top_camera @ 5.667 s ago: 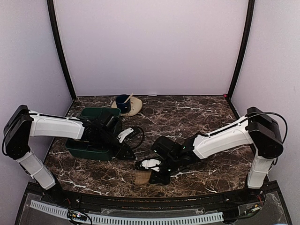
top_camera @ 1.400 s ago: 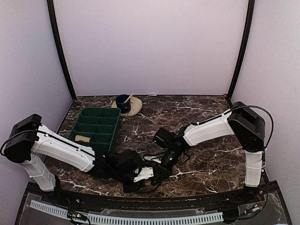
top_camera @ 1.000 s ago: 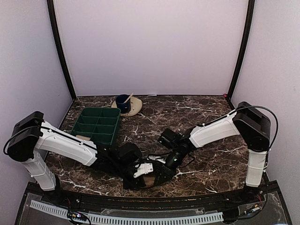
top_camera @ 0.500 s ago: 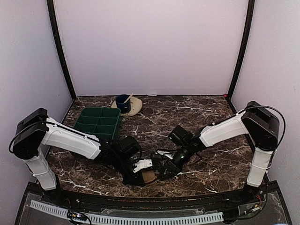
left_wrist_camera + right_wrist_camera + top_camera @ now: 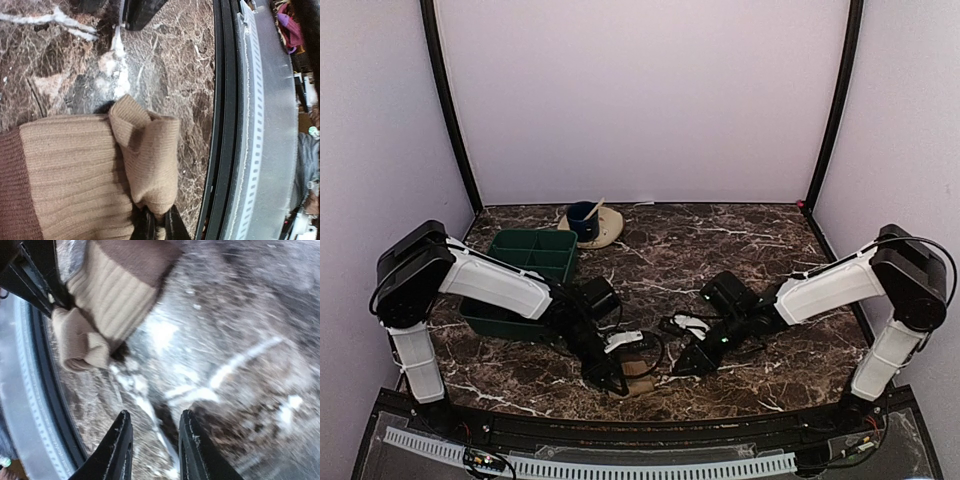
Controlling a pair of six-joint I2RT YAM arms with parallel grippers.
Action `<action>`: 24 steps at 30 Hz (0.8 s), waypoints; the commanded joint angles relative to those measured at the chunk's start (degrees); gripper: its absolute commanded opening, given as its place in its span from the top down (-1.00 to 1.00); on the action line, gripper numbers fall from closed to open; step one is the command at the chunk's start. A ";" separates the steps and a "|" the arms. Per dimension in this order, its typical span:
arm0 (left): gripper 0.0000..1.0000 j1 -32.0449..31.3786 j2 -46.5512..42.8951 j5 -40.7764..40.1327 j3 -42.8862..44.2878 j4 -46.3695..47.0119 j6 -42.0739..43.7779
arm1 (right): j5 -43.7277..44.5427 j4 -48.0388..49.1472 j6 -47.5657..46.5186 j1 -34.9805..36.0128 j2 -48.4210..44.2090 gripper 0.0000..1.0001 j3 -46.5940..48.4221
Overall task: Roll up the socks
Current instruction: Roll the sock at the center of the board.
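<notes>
One of the socks [image 5: 641, 370] lies near the table's front edge, tan and ribbed with a dark brown cuff [image 5: 12, 190]. My left gripper [image 5: 618, 381] is shut on a folded tan flap of the sock [image 5: 150, 160], its fingertips [image 5: 172, 227] pinching the flap's lower edge. The same sock [image 5: 110, 295] shows at the top left of the right wrist view. My right gripper [image 5: 696, 358] hovers over the marble to the sock's right, clear of it. It [image 5: 155, 415] is open with nothing between its fingers.
A green compartment tray [image 5: 525, 248] sits at the left, partly under my left arm. A beige saucer with a blue cup [image 5: 590, 224] stands at the back. The black front rail [image 5: 225, 125] runs close beside the sock.
My right gripper has drawn back to the right, away from the sock. My left arm has come down from the tray to the sock and its gripper has closed on the sock flap.
</notes>
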 commanded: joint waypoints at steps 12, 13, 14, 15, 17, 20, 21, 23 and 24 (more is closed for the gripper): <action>1.00 4.85 8.25 11.25 6.78 -11.95 4.06 | 27.74 7.20 -3.54 13.63 -13.22 0.40 -7.10; 1.00 4.99 8.75 11.66 7.23 -12.32 4.16 | 29.30 7.44 -3.98 14.70 -13.70 0.40 -7.23; 1.00 5.16 9.22 11.97 7.60 -12.65 4.33 | 30.31 7.41 -4.42 15.88 -14.01 0.40 -7.26; 1.00 5.27 9.66 12.24 7.97 -13.04 4.40 | 31.13 7.26 -4.86 16.94 -14.03 0.39 -6.98; 1.00 5.49 10.71 12.80 8.57 -13.75 4.75 | 32.61 6.38 -5.91 18.86 -13.34 0.38 -6.16; 1.00 5.70 11.86 13.66 9.23 -14.53 5.11 | 35.06 5.30 -7.36 21.82 -11.80 0.37 -4.34; 1.00 5.72 12.19 13.92 9.40 -14.83 5.15 | 35.81 5.10 -7.90 22.75 -11.23 0.36 -3.80; 1.00 5.85 12.65 14.15 9.70 -15.26 5.41 | 37.28 4.51 -9.11 24.67 -10.07 0.34 -2.46; 1.00 5.93 12.78 14.38 9.73 -15.41 5.57 | 38.19 4.22 -9.61 25.46 -9.54 0.32 -1.75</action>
